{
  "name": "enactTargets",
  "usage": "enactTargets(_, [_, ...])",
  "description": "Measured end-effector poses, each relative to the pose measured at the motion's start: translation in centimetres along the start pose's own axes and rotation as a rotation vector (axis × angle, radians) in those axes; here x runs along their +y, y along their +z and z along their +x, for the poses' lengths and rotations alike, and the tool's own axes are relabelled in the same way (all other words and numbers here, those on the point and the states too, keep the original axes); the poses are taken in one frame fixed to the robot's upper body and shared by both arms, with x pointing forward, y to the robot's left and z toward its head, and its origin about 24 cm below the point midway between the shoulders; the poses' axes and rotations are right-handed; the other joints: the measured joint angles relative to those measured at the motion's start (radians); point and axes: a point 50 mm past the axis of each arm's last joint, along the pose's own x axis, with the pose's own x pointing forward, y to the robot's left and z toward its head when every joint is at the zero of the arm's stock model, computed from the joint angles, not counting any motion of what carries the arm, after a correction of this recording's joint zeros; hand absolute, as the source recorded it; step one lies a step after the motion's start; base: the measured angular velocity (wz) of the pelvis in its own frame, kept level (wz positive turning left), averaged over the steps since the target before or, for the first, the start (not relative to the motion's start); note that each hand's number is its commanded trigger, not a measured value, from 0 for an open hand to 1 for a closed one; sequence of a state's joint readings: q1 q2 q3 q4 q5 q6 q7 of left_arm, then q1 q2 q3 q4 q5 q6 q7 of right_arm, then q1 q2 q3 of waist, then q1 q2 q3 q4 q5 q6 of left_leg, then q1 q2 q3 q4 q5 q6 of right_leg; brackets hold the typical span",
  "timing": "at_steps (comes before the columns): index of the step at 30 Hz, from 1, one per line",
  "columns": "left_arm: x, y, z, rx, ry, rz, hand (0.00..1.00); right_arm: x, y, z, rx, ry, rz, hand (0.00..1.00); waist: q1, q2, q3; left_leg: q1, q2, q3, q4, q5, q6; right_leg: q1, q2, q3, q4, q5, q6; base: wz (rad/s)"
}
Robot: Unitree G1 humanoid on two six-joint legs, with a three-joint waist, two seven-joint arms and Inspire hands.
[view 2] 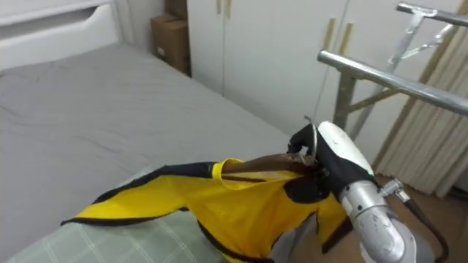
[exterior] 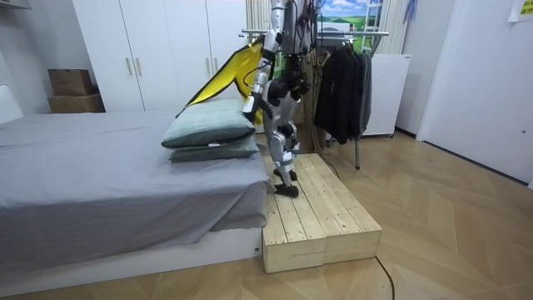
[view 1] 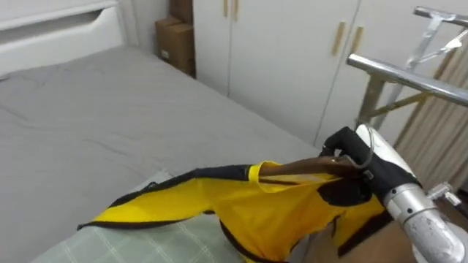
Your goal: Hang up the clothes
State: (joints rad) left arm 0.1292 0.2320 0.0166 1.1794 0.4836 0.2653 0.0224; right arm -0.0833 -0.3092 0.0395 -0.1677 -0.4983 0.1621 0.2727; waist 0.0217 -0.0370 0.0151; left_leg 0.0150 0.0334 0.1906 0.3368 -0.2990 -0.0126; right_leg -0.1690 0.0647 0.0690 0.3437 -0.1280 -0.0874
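A yellow garment with black trim (view 1: 241,204) hangs on a brown wooden hanger (view 1: 296,169). My right hand (view 1: 360,159) comes in from the lower right and is shut on the hanger at its hook end, holding it up in the air. The cloth trails to the left, down toward the bed. The silver rail of the clothes rack (view 1: 409,79) runs just above and beyond the hand, apart from the hanger. In the room view I stand on a wooden platform (exterior: 321,217) at the bed's end, with the yellow garment (exterior: 218,77) raised beside the rack (exterior: 333,33).
Grey bed (view 1: 95,117) stretches to the left, with green pillows (exterior: 208,133) stacked at its near end. White wardrobe doors (view 1: 285,51) stand behind. Dark clothes (exterior: 341,83) hang on the rack. Cardboard boxes (view 1: 175,44) sit in the corner.
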Motion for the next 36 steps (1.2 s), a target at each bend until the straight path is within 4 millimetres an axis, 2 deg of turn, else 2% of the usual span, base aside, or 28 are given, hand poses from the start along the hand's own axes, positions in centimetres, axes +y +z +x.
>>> enactTargets(1, [-0.3, 0.0, 0.0, 0.008, -0.014, -0.002, 0.0, 0.2, 0.2, 0.1, -0.004, 0.011, -0.003, 1.0, 0.007, 0.008, -0.0016, -0.029, -0.013, -0.031, -0.017, 0.002, 0.002, -0.011, 0.018, 0.055, -0.001, 0.018, 0.006, -1.19])
enactTargets(2, [-0.6, 0.0, -0.1, 0.016, -0.027, -0.004, 0.0, 0.5, 0.4, 0.1, -0.012, 0.02, -0.007, 1.0, 0.009, 0.02, -0.0042, -0.057, -0.01, -0.049, -0.012, 0.021, -0.002, -0.026, 0.042, 0.094, 0.001, 0.031, 0.01, -1.15])
enactTargets(3, [-0.7, -0.1, -0.1, 0.021, -0.032, -0.005, 0.0, 0.5, 0.4, 0.2, -0.012, 0.022, -0.012, 1.0, 0.006, 0.025, -0.0065, -0.063, -0.008, -0.057, -0.006, 0.03, 0.007, -0.03, 0.053, 0.108, 0.003, 0.038, 0.013, -1.05])
enactTargets(4, [-0.7, -0.1, -0.1, 0.028, -0.032, -0.012, 0.0, 0.6, 0.4, 0.2, -0.011, 0.02, -0.017, 1.0, -0.002, 0.023, -0.0075, -0.068, -0.006, -0.049, -0.002, 0.047, 0.022, -0.039, 0.068, 0.127, 0.001, 0.053, 0.018, -0.8])
enactTargets(5, [-0.6, -0.2, -0.1, 0.035, -0.032, -0.019, 0.0, 0.6, 0.5, 0.2, -0.012, 0.015, -0.016, 1.0, -0.016, 0.017, -0.0086, -0.072, 0.003, -0.016, 0.001, 0.051, 0.026, -0.044, 0.068, 0.125, -0.003, 0.064, 0.023, -0.7])
enactTargets(7, [-0.8, -0.1, -0.1, 0.036, -0.035, -0.022, 0.0, 0.3, 0.4, 0.2, -0.01, 0.0, -0.014, 1.0, -0.03, 0.011, -0.0087, -0.07, 0.013, 0.021, 0.001, 0.05, 0.027, -0.045, 0.07, 0.136, -0.024, 0.081, 0.033, -0.44])
enactTargets(8, [-0.7, -0.1, -0.1, 0.035, -0.033, -0.022, 0.0, 0.2, 0.4, 0.2, -0.013, -0.013, -0.01, 1.0, -0.048, 0.007, -0.0068, -0.072, 0.012, 0.028, 0.0, 0.052, 0.03, -0.048, 0.08, 0.167, -0.042, 0.09, 0.044, -0.31])
enactTargets(10, [-0.7, -0.1, -0.1, 0.04, -0.033, -0.022, 0.0, -0.1, 0.6, 0.4, -0.02, -0.023, -0.013, 1.0, -0.056, 0.004, -0.0059, -0.076, 0.013, 0.046, -0.007, 0.054, 0.032, -0.045, 0.094, 0.207, -0.073, 0.105, 0.06, -0.34])
enactTargets(12, [-0.7, -0.2, -0.1, 0.054, -0.034, -0.022, 0.0, -0.2, 0.7, 0.4, -0.023, -0.03, -0.017, 1.0, -0.072, -0.003, -0.0058, -0.082, 0.022, 0.061, -0.008, 0.054, 0.032, -0.042, 0.095, 0.216, -0.092, 0.128, 0.068, -0.27])
enactTargets(15, [-0.8, -0.4, -0.1, 0.07, -0.036, -0.02, 0.0, -0.3, 0.6, 0.4, -0.004, -0.039, -0.005, 1.0, -0.098, -0.018, -0.0014, -0.082, 0.013, 0.077, -0.009, 0.057, 0.042, -0.047, 0.098, 0.239, -0.096, 0.137, 0.079, -0.15])
enactTargets(17, [-0.9, -0.5, -0.1, 0.079, -0.038, -0.021, 0.0, 0.1, 0.7, 0.5, 0.0, -0.039, 0.016, 1.0, -0.098, -0.022, -0.0023, -0.08, 0.024, 0.111, -0.033, 0.068, 0.049, -0.042, 0.111, 0.267, -0.148, 0.164, 0.121, -0.47])
enactTargets(18, [-0.9, -0.5, -0.1, 0.082, -0.037, -0.022, 0.0, 0.3, 0.8, 0.5, -0.004, -0.039, 0.035, 1.0, -0.082, -0.016, 0.001, -0.08, 0.058, 0.157, -0.05, 0.076, 0.047, -0.053, 0.091, 0.21, -0.142, 0.151, 0.107, -0.8])
enactTargets(19, [-1.1, -0.5, -0.1, 0.085, -0.043, -0.021, 0.0, 0.5, 0.7, 0.4, 0.002, -0.036, 0.043, 1.0, -0.068, -0.016, 0.008, -0.069, 0.078, 0.208, -0.054, 0.073, 0.041, -0.082, 0.034, 0.031, -0.01, 0.088, 0.075, -0.76])
enactTargets(20, [-1.4, -0.8, -0.1, 0.097, -0.053, -0.019, 0.0, 0.7, 0.2, 0.1, 0.022, -0.034, 0.047, 1.0, -0.062, -0.017, 0.0075, -0.042, 0.078, 0.248, -0.067, 0.071, 0.034, -0.073, -0.046, -0.049, 0.092, 0.019, 0.085, -0.51])
enactTargets(21, [-1.5, -0.8, -0.1, 0.101, -0.057, -0.018, 0.0, 0.6, 0.0, 0.0, 0.029, -0.035, 0.048, 1.0, -0.051, -0.027, 0.0075, -0.027, 0.079, 0.276, -0.07, 0.069, 0.026, -0.069, -0.08, -0.065, 0.121, -0.011, 0.101, -0.46])
enactTargets(22, [-1.6, -1.2, -0.1, 0.111, -0.06, -0.019, 0.0, 0.6, 0.0, 0.0, 0.03, -0.043, 0.058, 1.0, -0.034, -0.039, 0.0089, -0.021, 0.075, 0.303, -0.039, 0.053, 0.006, -0.062, -0.111, -0.066, 0.109, -0.043, 0.136, -0.57])
enactTargets(23, [-1.8, -1.5, -0.2, 0.12, -0.067, -0.034, 0.0, 0.6, 0.0, 0.0, 0.024, -0.048, 0.084, 1.0, -0.033, -0.039, 0.0096, -0.03, 0.077, 0.304, -0.005, 0.04, -0.005, -0.051, -0.087, -0.044, 0.078, -0.056, 0.12, -0.6])
enactTargets(24, [-1.9, -1.7, -0.2, 0.127, -0.071, -0.05, 0.0, 0.7, 0.0, 0.0, 0.022, -0.047, 0.096, 1.0, -0.032, -0.035, 0.0089, -0.032, 0.082, 0.298, -0.002, 0.038, -0.007, -0.047, -0.07, -0.026, 0.061, -0.05, 0.111, -0.69])
enactTargets(25, [-2.0, -2.2, -0.2, 0.143, -0.076, -0.076, 0.0, 0.8, 0.0, 0.0, 0.02, -0.042, 0.112, 1.0, -0.025, -0.031, 0.0084, -0.031, 0.087, 0.272, -0.012, 0.036, -0.011, -0.042, -0.044, -0.005, 0.025, -0.025, 0.09, -0.77])
enactTargets(26, [-2.1, -2.7, -0.2, 0.159, -0.08, -0.094, 0.0, 0.8, -0.3, -0.2, 0.024, -0.04, 0.136, 1.0, -0.027, -0.031, 0.0074, -0.025, 0.096, 0.275, -0.027, 0.039, -0.019, -0.026, -0.031, -0.007, -0.013, -0.002, 0.077, -0.68])
enactTargets(29, [-2.7, -3.7, -0.3, 0.183, -0.091, -0.093, 0.0, 0.3, -1.5, -0.9, 0.058, -0.058, 0.196, 1.0, -0.046, -0.034, 0.0053, 0.002, 0.094, 0.273, -0.067, 0.051, -0.032, -0.003, -0.021, -0.003, -0.054, 0.013, 0.076, -0.12])
enactTargets(33, [-2.6, -4.0, -0.3, 0.192, -0.092, -0.116, 0.0, -0.8, -2.1, -1.2, 0.071, -0.1, 0.219, 1.0, -0.049, -0.04, 0.002, 0.008, 0.093, 0.274, -0.08, 0.053, -0.035, -0.004, -0.011, 0.012, -0.057, 0.013, 0.076, -0.07])
enactTargets(36, [-2.6, -4.1, -0.3, 0.197, -0.092, -0.122, 0.0, -1.7, -2.4, -1.5, 0.078, -0.125, 0.2, 1.0, -0.052, -0.042, 0.0006, 0.009, 0.09, 0.242, -0.083, 0.053, -0.036, 0.01, -0.01, 0.01, -0.069, 0.014, 0.074, 0.02])
